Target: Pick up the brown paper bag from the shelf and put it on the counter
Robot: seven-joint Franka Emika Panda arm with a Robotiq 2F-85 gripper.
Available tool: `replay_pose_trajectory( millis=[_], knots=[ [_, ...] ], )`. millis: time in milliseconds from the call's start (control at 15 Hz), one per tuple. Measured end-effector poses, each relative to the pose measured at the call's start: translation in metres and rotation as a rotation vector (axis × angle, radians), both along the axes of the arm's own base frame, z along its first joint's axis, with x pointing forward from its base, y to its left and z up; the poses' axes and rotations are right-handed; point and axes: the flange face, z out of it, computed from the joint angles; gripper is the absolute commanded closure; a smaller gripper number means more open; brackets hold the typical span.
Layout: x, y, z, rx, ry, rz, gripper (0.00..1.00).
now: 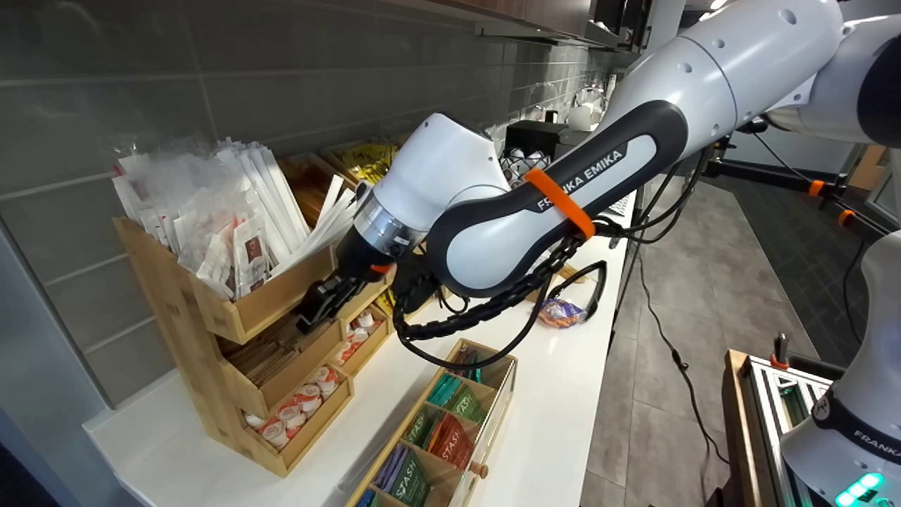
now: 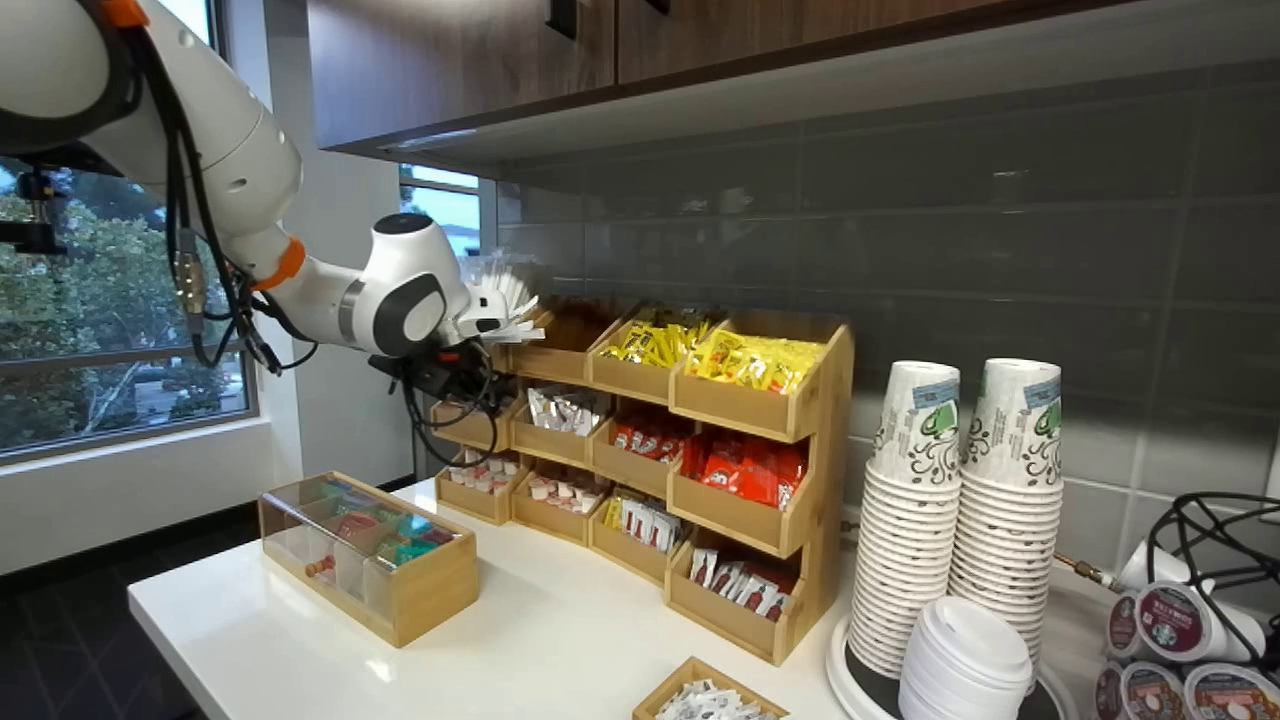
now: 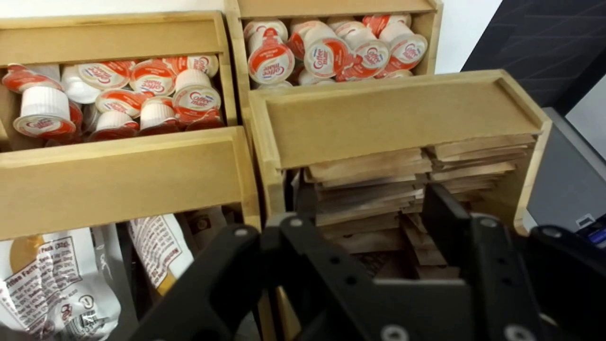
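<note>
The shelf [image 1: 169, 317] is a tiered light-wood rack, also visible in an exterior view [image 2: 835, 480]. Brown paper bags [image 3: 367, 194] lie flat in two stacks in its middle-tier end bin; they also show in an exterior view [image 1: 264, 355]. My gripper [image 3: 371, 203] is open, with its fingers at that bin's mouth, either side of the left stack's front part. Nothing is visibly held; I cannot tell whether the fingers touch the bags. In an exterior view the gripper [image 1: 313, 313] sits just below the top bin. The white counter [image 1: 394, 380] lies under the rack, also seen elsewhere [image 2: 540, 640].
A top bin of white packets [image 1: 246, 246] overhangs the gripper. Creamer cups [image 3: 331, 52] fill the bin below; snack packets [image 3: 57, 284] are beside. A divided tea box [image 2: 435, 590] stands before the rack. Cup stacks [image 2: 905, 520] stand at its far end. Cables [image 1: 464, 324] hang from the arm.
</note>
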Motion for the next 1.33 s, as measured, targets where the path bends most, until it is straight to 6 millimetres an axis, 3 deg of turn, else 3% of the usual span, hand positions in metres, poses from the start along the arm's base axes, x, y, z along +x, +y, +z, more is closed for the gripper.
replay_pose_trajectory(
  millis=[667,733,933,1067,1333],
  knots=[
    [0.001,0.003,-0.011,-0.042,-0.008,0.04,0.41],
    [0.002,0.003,-0.011,-0.044,-0.009,0.043,0.5],
    [0.004,0.004,-0.013,-0.046,-0.012,0.048,0.6],
    [0.005,0.004,-0.013,-0.047,-0.013,0.048,0.61],
    [0.006,0.004,-0.013,-0.047,-0.015,0.047,0.82]
  ],
)
